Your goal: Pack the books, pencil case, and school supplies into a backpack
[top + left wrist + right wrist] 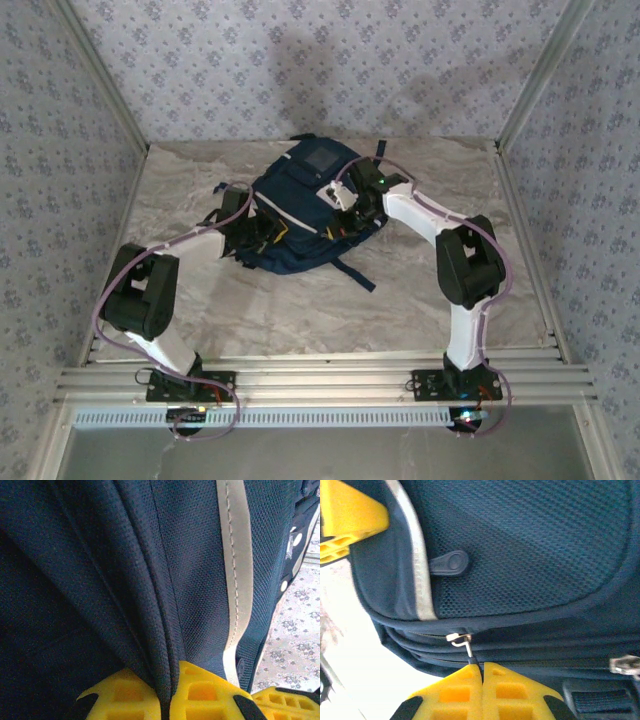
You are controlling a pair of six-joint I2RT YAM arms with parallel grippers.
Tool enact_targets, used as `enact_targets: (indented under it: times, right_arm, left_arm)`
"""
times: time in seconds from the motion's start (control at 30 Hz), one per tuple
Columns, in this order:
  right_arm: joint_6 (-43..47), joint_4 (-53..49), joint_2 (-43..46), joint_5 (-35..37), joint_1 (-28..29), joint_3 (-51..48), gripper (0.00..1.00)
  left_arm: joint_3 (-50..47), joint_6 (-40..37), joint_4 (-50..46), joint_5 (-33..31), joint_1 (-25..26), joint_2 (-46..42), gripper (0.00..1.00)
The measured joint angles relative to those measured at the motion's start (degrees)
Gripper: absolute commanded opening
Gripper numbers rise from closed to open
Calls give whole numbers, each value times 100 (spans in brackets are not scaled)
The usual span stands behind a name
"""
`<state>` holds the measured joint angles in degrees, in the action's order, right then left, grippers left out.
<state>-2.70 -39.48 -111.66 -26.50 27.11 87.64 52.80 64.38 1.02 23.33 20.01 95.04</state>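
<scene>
The backpack (305,205), navy with white trim, is being shown lying flat on the marble-patterned desk (250,310), toward the far middle of the surface, its grey square patch (322,157) turned upward at the far end. A dark strap (355,272) is being trailed from its near side across the desk.

The bag is being worked from both flanks. On its left side, a fold of the navy fabric (100,580) is being pinched by the left pincer (167,695), whose yellow fingertips are being pressed together with the cloth bunched between them; a white stripe (232,555) is being seen running down the panel just beside the fold. From above, this pincer (262,238) is being seen buried against the backpack's near-left edge.

On the right side, a zip pull (472,655) is being gripped by the right pincer (482,672), clenched tight on the dark cord that is hanging from a metal slider (460,639) on the zip line. Above it, a mesh-textured pocket (530,545) with a black rubber tab (450,562) is being framed close. From overhead, the right pincer (342,203) is being seen resting on the bag's lower right.

The scene is being enclosed by floral-papered walls (300,60).
</scene>
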Motion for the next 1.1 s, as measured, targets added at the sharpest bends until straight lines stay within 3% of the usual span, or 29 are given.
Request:
enact_targets:
  times: [0.03, 0.07, 0.2, 0.27, 0.37, 0.47, 0.6, 0.73, 0.8, 0.93, 1.1]
  right_arm:
    - [7, -46, 0, 177, -48, 4, 0]
    - [13, -90, 0, 310, -136, 4, 2]
    - [-52, -35, 116, 424, -439, -131, 53]
    - [-103, 59, 334, 417, -487, -334, 63]
    - [-240, 280, 946, 492, -503, -809, 66]
    - [-339, 686, 1764, 911, -612, -1462, 69]
    - [-505, 1462, 2907, 1794, -1307, -2730, 70]
    - [-562, 2398, 3357, 2518, -2293, -3888, 71]
    - [-485, 3161, 3501, 2861, -2643, -4649, 71]
    - [-278, 4474, 3689, 3292, -2774, -5890, 71]
    - [-190, 5998, 3539, 3622, -2774, -6321, 70]
  left_arm:
    - [0, -35, -39, -26, -15, -2, 1]
    - [7, -87, -98, -42, -37, -7, 9]
    - [208, -367, -505, -81, -90, -11, 48]
    - [367, -518, -739, -90, -87, -13, 58]
    - [693, -800, -1156, -188, -87, -22, 66]
    - [1043, -1252, -1585, -522, -90, -181, 68]
    - [1427, -2048, -1980, -1530, -118, -734, 72]
    - [1399, -2811, -2164, -2859, -299, -1375, 72]
    - [1185, -3250, -2111, -3622, -422, -1644, 73]
    - [343, -4085, -1674, -4907, -555, -1910, 73]
    - [-905, -5007, -697, -5659, -660, -1919, 73]
